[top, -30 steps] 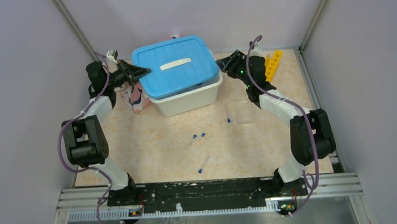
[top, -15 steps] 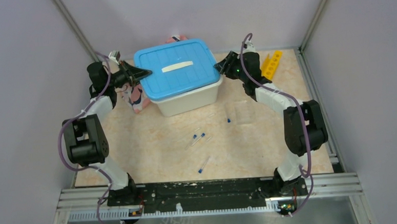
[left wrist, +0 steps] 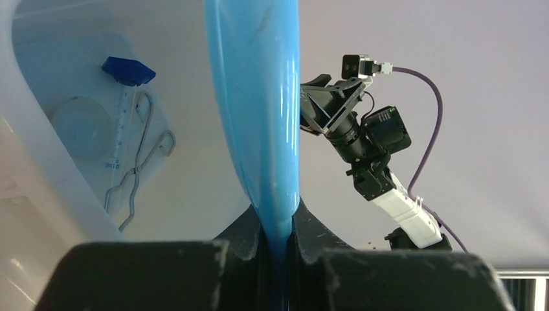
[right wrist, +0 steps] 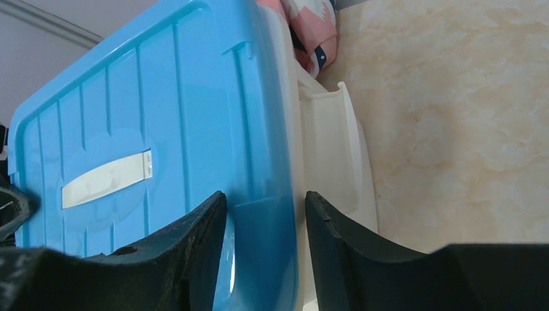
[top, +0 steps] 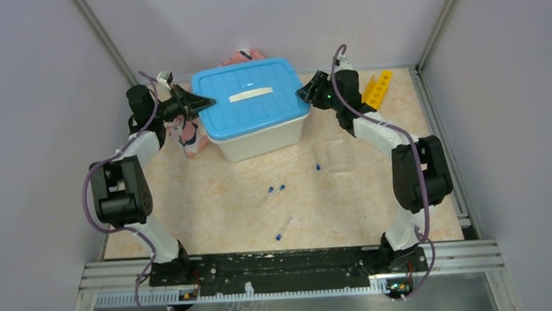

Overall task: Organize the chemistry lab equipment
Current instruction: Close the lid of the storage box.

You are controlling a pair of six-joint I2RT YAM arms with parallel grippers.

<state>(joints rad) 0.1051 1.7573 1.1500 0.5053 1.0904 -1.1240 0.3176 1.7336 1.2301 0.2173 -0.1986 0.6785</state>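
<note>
Overhead view of two arms meeting at a white bin (top: 261, 138) near the back of the table (top: 211, 201). Blue lid (top: 249, 96) askew on top, nudged slightly rightward and lower than a second earlier. Left gripper (top: 202, 102) at the lid's left edge, right gripper (top: 303, 94) at its right edge, right elbow drawn in closer than before. Pink cloth (top: 189, 137) beside the bin's left wall, with another bit showing behind the bin. Four blue-capped tubes (top: 276, 191) loose on the table in front of the bin, unmoved. Yellow rack (top: 379, 87) in the far right corner, behind the right arm.

Only from the left wrist: fingers (left wrist: 239, 233) pinched tight on the lid's rim. Past that rim, the bin's interior, holding one capped tube (left wrist: 123, 110), metal tongs (left wrist: 139, 172) and a pale ball (left wrist: 81, 126), close together.

Only from the right wrist: fingers (right wrist: 194, 253) astride the opposite rim.
</note>
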